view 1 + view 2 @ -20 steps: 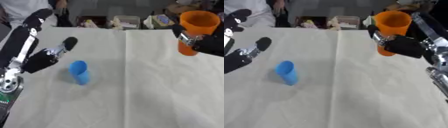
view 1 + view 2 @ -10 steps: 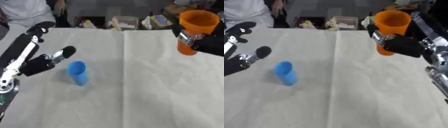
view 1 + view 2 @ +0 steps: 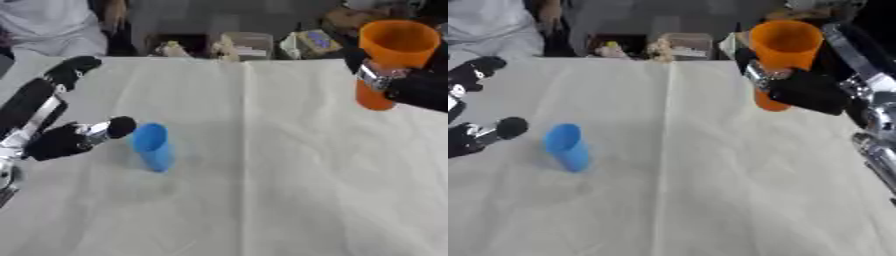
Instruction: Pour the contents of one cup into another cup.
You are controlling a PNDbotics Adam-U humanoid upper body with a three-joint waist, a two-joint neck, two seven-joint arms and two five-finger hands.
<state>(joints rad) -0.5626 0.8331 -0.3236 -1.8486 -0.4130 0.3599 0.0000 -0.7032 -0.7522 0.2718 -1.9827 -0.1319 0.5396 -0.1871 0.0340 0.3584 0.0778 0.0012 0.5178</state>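
Two cups: orange cup (image 3: pixel 783 52) held upper right in my right hand (image 3: pixel 807 91). Blue cup (image 3: pixel 153 147) left of centre; left hand (image 3: pixel 66 140) spread open beside it. Next: grasp blue, steady for pour.

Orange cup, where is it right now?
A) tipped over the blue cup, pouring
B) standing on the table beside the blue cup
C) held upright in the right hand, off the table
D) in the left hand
C: the right hand is curled round the orange cup, mouth up, far from the blue cup.
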